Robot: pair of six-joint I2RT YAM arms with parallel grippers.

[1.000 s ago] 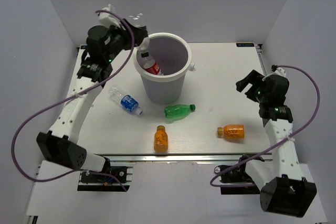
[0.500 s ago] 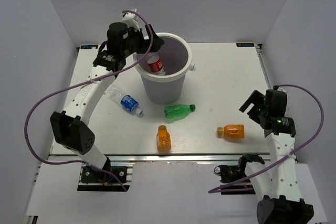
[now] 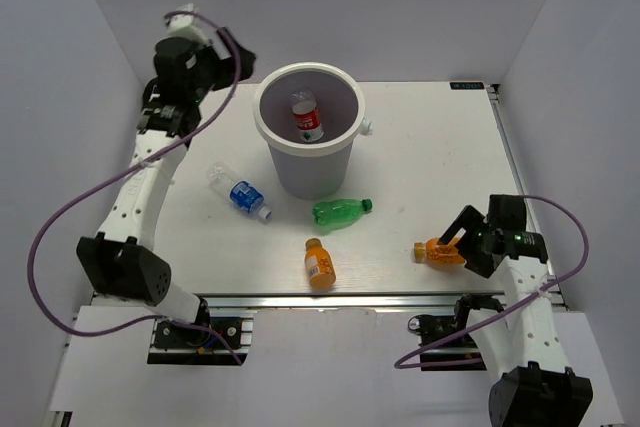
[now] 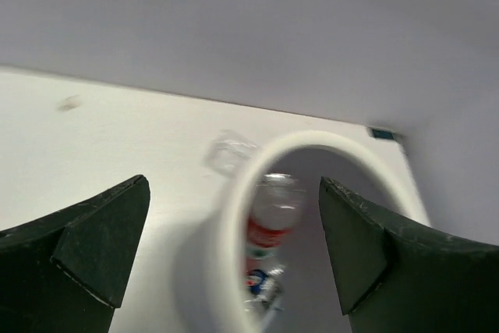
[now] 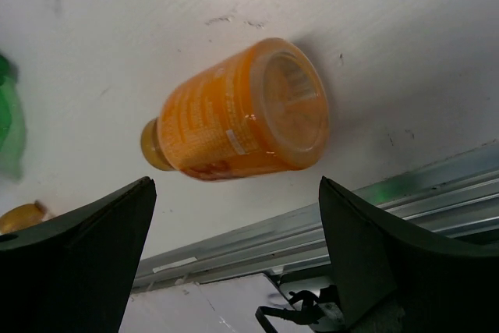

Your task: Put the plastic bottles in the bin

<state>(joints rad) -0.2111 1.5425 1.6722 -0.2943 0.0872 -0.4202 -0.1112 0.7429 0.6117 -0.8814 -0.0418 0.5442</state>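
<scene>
The white bin (image 3: 272,137) stands at the table's back middle, and a clear red-label bottle (image 3: 307,117) lies inside it. On the table lie a blue-label bottle (image 3: 240,192), a green bottle (image 3: 340,212) and two orange bottles (image 3: 320,263) (image 3: 443,250). My left gripper (image 3: 238,55) hangs open and empty, up to the left of the bin. In the left wrist view the bin's rim (image 4: 312,142) and the red-label bottle (image 4: 273,220) show past the open gripper (image 4: 232,193). My right gripper (image 3: 455,243) is open just right of the right orange bottle (image 5: 242,126), which lies ahead of the gripper (image 5: 235,186), not between its fingers.
A small clear object (image 3: 365,127) sits against the bin's right side. The table's metal front rail (image 5: 327,216) runs close below the right orange bottle. White walls enclose the table on the left, back and right. The green bottle (image 5: 8,122) shows at the right wrist view's left edge.
The left gripper opened and let the red-label bottle drop into the bin, then pulled back to the left. The right arm came down and forward to the right orange bottle.
</scene>
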